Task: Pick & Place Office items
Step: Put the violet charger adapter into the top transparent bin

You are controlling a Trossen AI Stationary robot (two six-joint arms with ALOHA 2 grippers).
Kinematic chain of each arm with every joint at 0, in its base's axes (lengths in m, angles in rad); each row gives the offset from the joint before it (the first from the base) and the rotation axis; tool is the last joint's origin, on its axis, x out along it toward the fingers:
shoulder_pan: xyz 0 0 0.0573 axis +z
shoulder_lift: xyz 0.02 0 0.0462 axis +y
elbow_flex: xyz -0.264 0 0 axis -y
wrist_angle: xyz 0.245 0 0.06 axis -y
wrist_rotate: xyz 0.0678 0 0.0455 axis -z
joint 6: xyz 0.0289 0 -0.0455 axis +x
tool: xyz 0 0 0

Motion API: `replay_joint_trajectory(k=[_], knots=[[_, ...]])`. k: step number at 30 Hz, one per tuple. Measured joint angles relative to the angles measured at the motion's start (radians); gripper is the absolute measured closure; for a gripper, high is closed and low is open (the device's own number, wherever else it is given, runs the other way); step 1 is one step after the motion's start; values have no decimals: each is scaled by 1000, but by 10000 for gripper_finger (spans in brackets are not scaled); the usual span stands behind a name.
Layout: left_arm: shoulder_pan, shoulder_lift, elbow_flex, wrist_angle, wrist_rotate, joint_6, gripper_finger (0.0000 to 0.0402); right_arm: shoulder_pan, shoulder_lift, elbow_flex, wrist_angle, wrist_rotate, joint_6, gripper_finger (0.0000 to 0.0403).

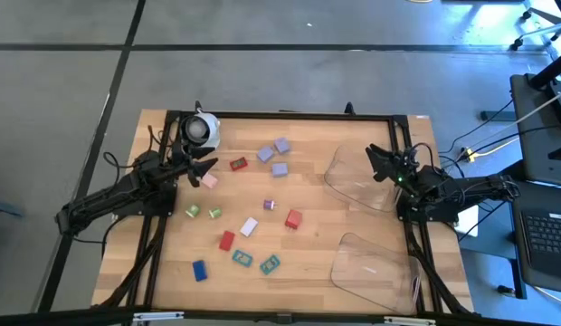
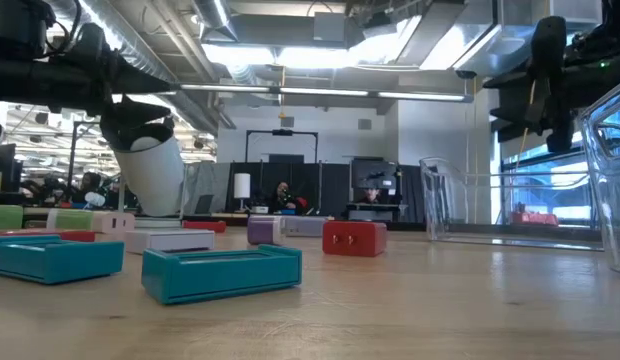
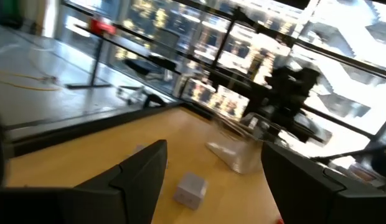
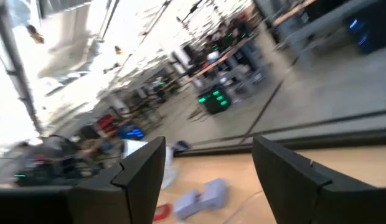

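My left jaws (image 1: pixel 206 169) hang spread and empty over the counter's (image 1: pixel 353 231) left side, near its far left corner, with a pink block (image 1: pixel 209 181) just beside them and a white roll (image 1: pixel 202 129) close by toward the far edge. My right jaws (image 1: pixel 375 164) are likewise parted and empty, near the right edge beside a clear plastic tray (image 1: pixel 357 178); a second clear tray (image 1: pixel 375 264) lies at the near right corner. The office items are scattered across the middle of the counter, well apart from my right jaws: lavender blocks (image 1: pixel 279 145), a red block (image 1: pixel 293 219), a red clip (image 1: pixel 238 164), teal pieces (image 2: pixel 222 271), a blue block (image 1: pixel 200 269). They look small, light and stiff, probably smooth plastic, so I would pinch each across its flat sides, squarely, lest it skid or tip.
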Motion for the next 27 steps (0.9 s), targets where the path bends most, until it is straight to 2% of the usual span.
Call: replay_joint_trajectory(k=[3, 6, 12, 15, 27], knots=[[0, 0, 0, 0, -54, -61, 144, 0, 0, 0, 0, -24, 105, 160], [0, 0, 0, 0, -68, -111, 144, 0, 0, 0, 0, -24, 163, 160], [0, 0, 0, 1, -74, -125, 144, 0, 0, 0, -1, -25, 165, 160], [0, 0, 0, 1, -116, -125, 144, 0, 0, 0, -1, -25, 165, 160], [-1, 0, 0, 3, -119, -126, 144, 0, 0, 0, -1, -24, 165, 160]])
